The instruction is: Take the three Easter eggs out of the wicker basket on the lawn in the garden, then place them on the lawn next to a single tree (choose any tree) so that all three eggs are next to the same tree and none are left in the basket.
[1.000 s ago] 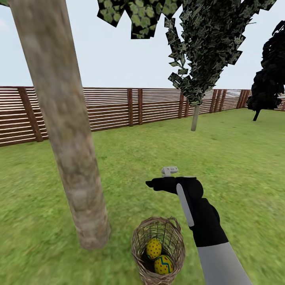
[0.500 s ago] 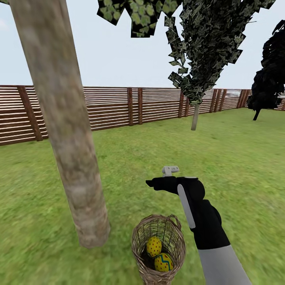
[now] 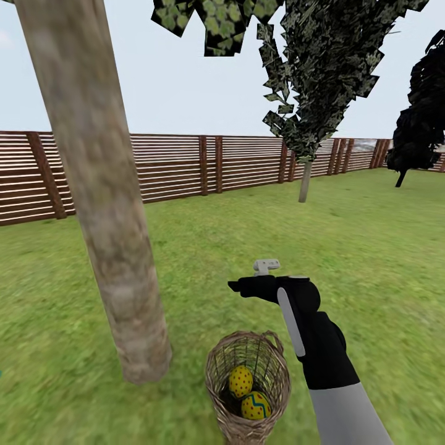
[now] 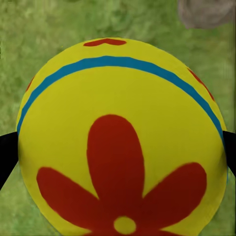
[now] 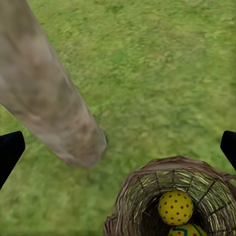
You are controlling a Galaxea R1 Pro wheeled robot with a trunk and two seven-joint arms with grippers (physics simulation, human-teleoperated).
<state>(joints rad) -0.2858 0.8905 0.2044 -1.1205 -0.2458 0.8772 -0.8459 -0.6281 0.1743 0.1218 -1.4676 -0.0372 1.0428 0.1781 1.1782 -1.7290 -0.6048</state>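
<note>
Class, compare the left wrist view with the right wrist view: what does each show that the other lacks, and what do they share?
Left wrist view alone: one egg close up between the left gripper's dark fingertips, yellow with a blue stripe and a red flower.

Right wrist view alone: the wicker basket holding two eggs, one dotted and one cut off by the frame edge, and the right gripper's fingertips spread wide.

Both: the lawn and the tree trunk.
</note>
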